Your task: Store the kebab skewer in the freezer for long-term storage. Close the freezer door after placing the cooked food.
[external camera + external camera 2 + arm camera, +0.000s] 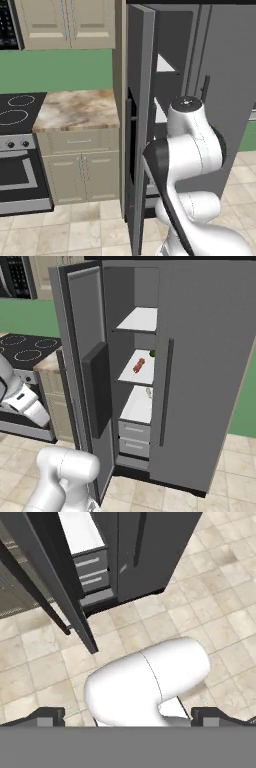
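The freezer [137,406] stands open, with white shelves and two grey drawers at the bottom. On its middle shelf lies the kebab skewer [139,365], its reddish-brown meat showing. The freezer door [82,356] is swung wide to the left, its black dispenser panel [97,388] facing out; it appears edge-on in the left base view [140,125]. My gripper [130,716] is open and empty, fingertips [50,716] far apart. It points down at the tiled floor in front of the freezer, with the freezer door's lower edge [85,632] and drawers [92,569] up and to the left.
A small green round item [152,353] sits at the back of the skewer's shelf. The plain grey door [210,371] on the right is shut. Left of the fridge are a marble counter [77,107], beige cabinets [82,172] and a black stove [15,112].
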### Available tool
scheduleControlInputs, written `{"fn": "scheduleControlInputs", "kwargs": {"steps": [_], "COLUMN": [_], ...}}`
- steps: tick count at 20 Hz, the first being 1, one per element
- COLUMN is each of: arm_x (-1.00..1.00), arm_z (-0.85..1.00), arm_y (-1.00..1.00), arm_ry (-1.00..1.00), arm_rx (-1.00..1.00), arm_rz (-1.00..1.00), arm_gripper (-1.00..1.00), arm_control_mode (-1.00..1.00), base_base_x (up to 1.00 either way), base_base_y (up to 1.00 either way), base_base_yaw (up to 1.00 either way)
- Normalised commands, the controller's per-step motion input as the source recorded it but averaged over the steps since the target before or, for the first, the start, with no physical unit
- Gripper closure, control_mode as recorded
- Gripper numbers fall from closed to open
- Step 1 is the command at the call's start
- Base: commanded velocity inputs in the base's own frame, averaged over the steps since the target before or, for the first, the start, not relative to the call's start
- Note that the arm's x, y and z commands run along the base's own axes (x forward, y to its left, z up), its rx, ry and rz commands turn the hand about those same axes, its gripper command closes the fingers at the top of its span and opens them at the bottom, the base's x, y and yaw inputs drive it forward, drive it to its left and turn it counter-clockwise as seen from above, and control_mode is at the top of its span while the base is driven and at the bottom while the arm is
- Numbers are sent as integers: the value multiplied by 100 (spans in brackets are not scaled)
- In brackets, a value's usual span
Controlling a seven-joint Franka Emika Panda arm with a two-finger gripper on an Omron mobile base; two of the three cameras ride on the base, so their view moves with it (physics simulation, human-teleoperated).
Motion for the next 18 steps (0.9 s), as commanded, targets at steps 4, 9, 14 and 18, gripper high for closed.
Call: {"fn": "scheduleControlInputs", "kwargs": {"steps": [4, 9, 14, 18], "arm_x": [67, 81, 89, 82], "arm_z": [-1, 0, -1, -6], "arm_y": [88, 71, 43, 26], "arm_ry": [-16, -30, -27, -2], "arm_rx": [-17, -31, -23, -8], "arm_rz": [-24, -20, -13, -17], "arm_gripper": [-100, -100, -100, -100], "arm_control_mode": [-100, -100, -100, -100], "base_base_x": [0, 0, 0, 0], "base_base_y": [0, 0, 0, 0], "base_base_yaw": [0, 0, 0, 0]}}
